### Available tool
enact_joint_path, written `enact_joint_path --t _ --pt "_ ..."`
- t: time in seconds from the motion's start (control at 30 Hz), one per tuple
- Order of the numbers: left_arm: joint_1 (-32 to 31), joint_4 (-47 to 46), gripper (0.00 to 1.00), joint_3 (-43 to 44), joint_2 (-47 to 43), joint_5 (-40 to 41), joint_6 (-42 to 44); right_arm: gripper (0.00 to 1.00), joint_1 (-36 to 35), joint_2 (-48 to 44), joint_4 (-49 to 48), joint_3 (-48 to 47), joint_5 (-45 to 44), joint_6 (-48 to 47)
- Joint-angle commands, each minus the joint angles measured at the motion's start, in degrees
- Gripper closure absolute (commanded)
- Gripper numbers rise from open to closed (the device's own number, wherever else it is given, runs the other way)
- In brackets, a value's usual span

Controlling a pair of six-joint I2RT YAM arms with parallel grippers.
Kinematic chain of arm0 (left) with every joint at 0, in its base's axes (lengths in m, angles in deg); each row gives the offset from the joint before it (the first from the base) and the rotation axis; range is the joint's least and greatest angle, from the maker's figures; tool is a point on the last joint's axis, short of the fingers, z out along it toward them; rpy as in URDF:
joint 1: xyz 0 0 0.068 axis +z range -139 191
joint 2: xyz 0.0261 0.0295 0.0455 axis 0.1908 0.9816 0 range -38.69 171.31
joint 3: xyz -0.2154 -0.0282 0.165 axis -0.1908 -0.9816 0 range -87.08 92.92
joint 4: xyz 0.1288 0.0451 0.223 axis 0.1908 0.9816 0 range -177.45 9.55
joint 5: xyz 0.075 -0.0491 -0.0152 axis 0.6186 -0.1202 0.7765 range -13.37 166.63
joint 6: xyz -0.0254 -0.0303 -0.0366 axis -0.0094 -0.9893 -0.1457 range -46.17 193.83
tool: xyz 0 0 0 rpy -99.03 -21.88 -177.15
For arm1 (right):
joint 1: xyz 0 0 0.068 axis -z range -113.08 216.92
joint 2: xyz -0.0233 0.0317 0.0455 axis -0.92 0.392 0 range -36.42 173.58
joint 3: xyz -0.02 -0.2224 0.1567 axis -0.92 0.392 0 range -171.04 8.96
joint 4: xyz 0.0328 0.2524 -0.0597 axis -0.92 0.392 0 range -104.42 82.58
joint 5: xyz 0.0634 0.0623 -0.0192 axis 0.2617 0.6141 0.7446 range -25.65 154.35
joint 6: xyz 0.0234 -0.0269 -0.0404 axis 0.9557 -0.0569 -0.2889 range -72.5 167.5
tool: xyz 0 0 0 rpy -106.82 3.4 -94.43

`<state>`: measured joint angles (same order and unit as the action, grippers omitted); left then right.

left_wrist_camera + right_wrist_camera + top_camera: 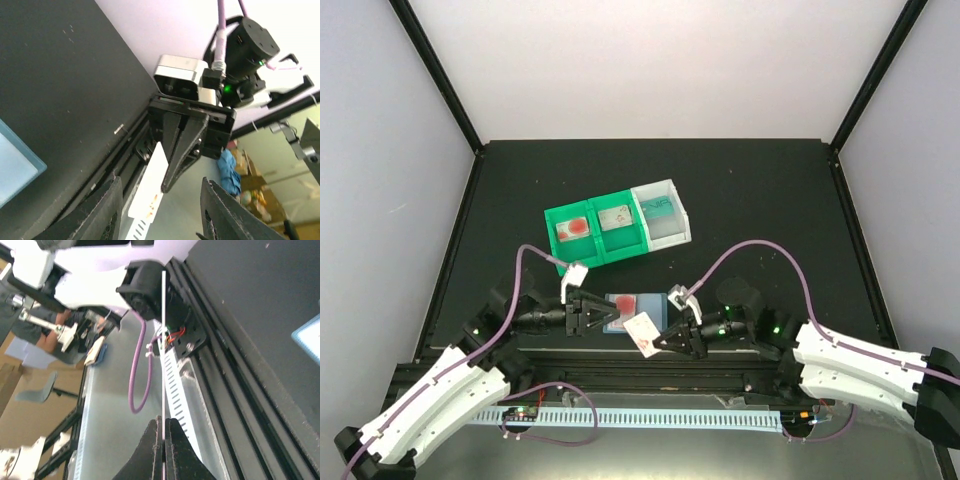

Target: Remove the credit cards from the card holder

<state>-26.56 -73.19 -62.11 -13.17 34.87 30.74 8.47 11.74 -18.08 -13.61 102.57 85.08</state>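
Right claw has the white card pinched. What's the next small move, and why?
Probably bring the white card to the open left claw and hand it over. The card is pinched in the shut claw and looks clear of the holder; the left claw is open beside it.

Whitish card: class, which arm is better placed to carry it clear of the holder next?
Right. The right hand pinches the whitish card, lifted off the table; the left hand is open by the card holder, holding nothing.

On the black surface [740, 200], two joined green bins [605, 252], a white bin [672, 232] and a light-blue card holder [645, 303] are laid.
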Motion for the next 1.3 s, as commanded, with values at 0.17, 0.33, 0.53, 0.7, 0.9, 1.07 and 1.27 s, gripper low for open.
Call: enact_joint_path --t 0.17,0.33,0.53,0.7,0.9,1.07,1.27 --pt "0.34 5.28 0.62 2.46 5.44 -15.06 8.64 0.99 0.08 2.45 -0.46 -2.28 12.92 -4.8" --pt "0.31 2.67 0.65 1.99 6.68 -18.85 8.33 0.99 0.01 5.04 -0.88 -3.77 14.74 -5.6" --pt "0.32 0.87 0.67 1.41 7.5 -21.7 7.54 0.99 0.01 6.52 -1.17 -5.47 16.13 -5.91" --pt "0.33 1.21 0.71 1.76 8.74 -23.9 8.22 0.99 0.01 8.32 -1.39 -6.77 16.46 -5.87" --pt "0.37 2.61 0.98 2.77 8.82 -24.25 9.26 0.99 0.02 10.34 -1.09 -8.01 16.48 -5.83" --pt "0.33 4.87 0.98 3.44 8.21 -21.13 10.4 0.96 0.01 9.88 0.58 -8.1 12.96 -6.54" --pt "0.48 7.97 0.99 4.2 7.36 -14.24 10.4 0.64 0.1 4.9 5.39 -7.58 2.87 -6.5"
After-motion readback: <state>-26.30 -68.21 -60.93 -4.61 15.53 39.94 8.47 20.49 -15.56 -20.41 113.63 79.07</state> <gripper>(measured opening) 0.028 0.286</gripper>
